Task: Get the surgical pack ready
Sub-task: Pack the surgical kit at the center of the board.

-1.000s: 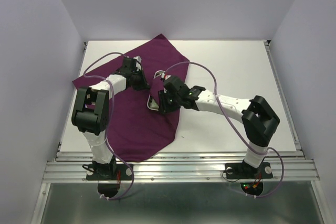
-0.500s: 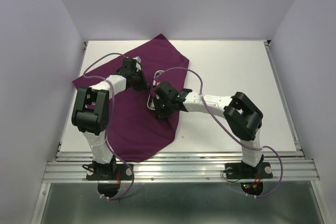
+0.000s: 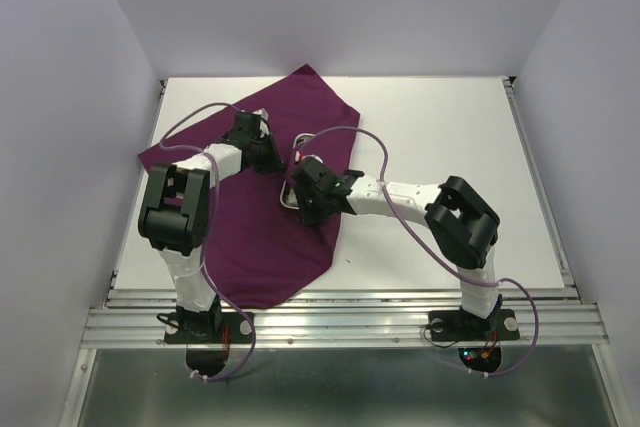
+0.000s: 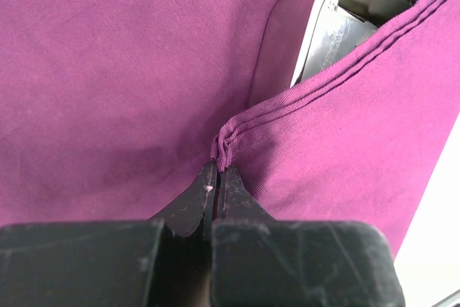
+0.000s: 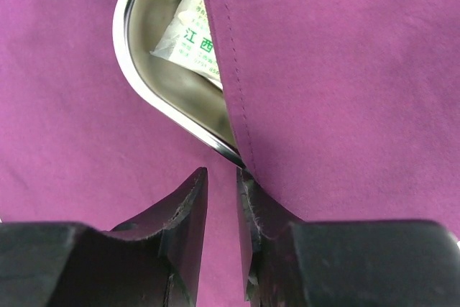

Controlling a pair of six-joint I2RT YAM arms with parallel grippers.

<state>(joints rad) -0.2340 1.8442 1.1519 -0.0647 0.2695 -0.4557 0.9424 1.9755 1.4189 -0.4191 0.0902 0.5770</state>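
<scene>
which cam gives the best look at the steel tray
Right wrist: the steel tray shows its rim, corner and inside close up, a printed packet in it, the rest under the cloth. Left wrist catches one tray corner; the top view only a sliver.

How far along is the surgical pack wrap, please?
Done: the steel tray with a printed packet sits on the purple cloth, one flap folded partly over it. In hand: the left jaws are shut on a bunched hem; the right jaws stand slightly apart at the flap's edge. Left: the tray's corner is uncovered, so the wrapping is unfinished.
</scene>
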